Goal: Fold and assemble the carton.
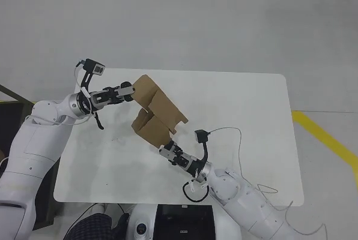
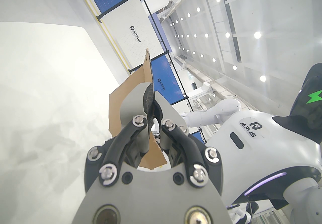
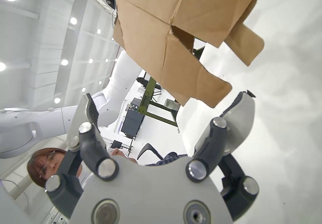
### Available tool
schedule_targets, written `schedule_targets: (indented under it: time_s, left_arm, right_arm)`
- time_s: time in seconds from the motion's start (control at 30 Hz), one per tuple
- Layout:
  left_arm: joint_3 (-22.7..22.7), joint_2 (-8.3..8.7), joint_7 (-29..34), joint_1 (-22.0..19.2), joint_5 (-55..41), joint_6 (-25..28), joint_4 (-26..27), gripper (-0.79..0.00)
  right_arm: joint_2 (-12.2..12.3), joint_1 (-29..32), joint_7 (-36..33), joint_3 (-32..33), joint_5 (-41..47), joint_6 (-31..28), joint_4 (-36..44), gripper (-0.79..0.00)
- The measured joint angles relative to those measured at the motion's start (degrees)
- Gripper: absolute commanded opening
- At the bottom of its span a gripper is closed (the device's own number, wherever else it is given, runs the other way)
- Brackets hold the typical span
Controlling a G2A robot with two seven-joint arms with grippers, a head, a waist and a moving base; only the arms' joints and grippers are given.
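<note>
The left gripper [image 2: 152,95] pinches an edge of the brown carton [image 1: 158,111] in its fingers, holding it over the white bench [image 1: 245,138]. The right gripper [image 3: 167,99] is just beside the carton, fingers spread wide.

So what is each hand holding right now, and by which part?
The left hand is shut on the carton, pinching the edge of one panel at its end. The right hand is open close to a flap, holding nothing.

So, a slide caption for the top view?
Left pincer grips the carton over the white table; right pincer open nearby.
</note>
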State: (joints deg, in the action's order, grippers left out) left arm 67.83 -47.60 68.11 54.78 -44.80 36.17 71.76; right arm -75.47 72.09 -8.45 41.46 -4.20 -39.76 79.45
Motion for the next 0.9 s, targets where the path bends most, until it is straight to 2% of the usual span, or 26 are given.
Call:
schedule_targets:
  time_s: [0.1,0.43,0.67,0.9]
  left_arm:
    - [0.0,0.0,0.0,0.0,0.0,0.0,0.0,-0.785]
    - [0.0,0.0,0.0,0.0,0.0,0.0,0.0,-0.785]
    - [0.0,0.0,0.0,0.0,0.0,0.0,0.0,-0.785]
    - [0.0,0.0,0.0,0.0,0.0,0.0,0.0,-0.785]
  right_arm:
    - [-0.06,0.03,0.56,0.66,-0.64,-2.56,-0.1,0.0]
    - [0.56,2.32,0.65,4.2,-0.15,-5.2,1.15,0.0]
    - [1.17,3.91,-3.54,5.71,6.08,-8.0,2.94,0.0]
    - [1.75,5.2,-7.6,6.78,9.59,-7.94,4.7,0.0]
